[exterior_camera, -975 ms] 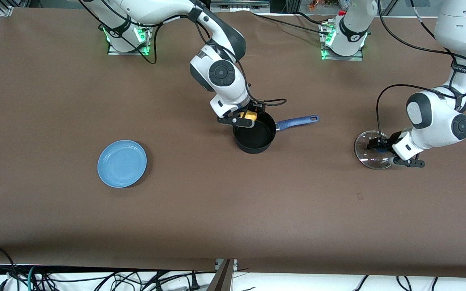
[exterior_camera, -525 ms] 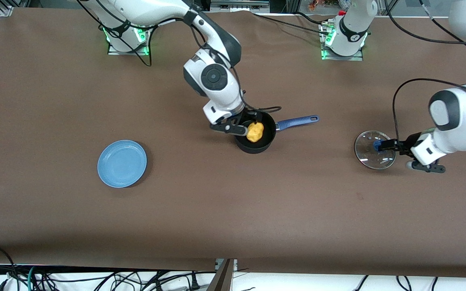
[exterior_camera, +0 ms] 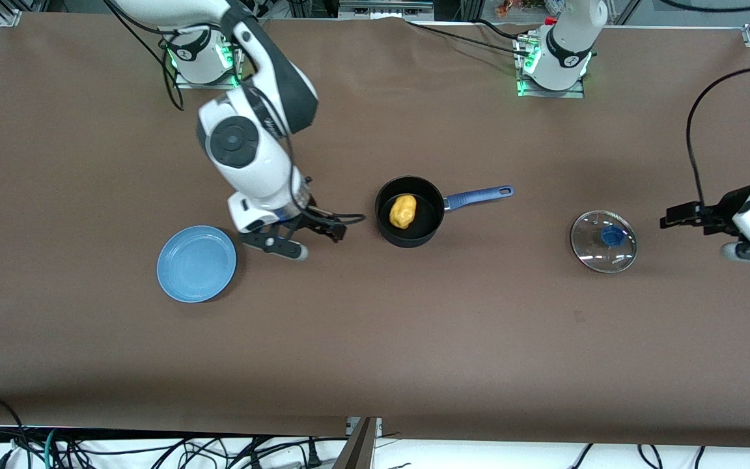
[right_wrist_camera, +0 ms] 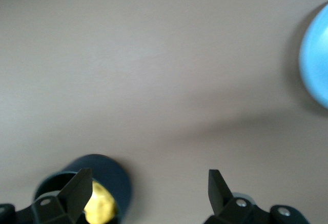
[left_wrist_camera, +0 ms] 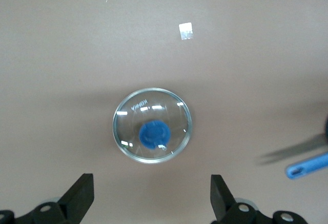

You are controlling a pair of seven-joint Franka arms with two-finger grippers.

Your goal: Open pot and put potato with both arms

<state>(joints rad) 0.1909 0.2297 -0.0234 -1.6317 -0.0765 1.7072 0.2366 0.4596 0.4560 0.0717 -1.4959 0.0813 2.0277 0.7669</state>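
Note:
The black pot stands open mid-table, its blue handle pointing toward the left arm's end. The yellow potato lies inside it. The glass lid with its blue knob lies flat on the table, apart from the pot. My right gripper is open and empty over the table between the blue plate and the pot. Its wrist view shows the gripper, the pot and the potato. My left gripper is open and empty beside the lid. Its wrist view shows the gripper and the lid.
An empty blue plate lies toward the right arm's end and also shows in the right wrist view. A small white label lies on the brown table. The handle's tip shows in the left wrist view.
The right gripper let the potato fall into the pot and drew back toward the plate. The left gripper let go of the lid's knob and pulled away toward its end of the table.

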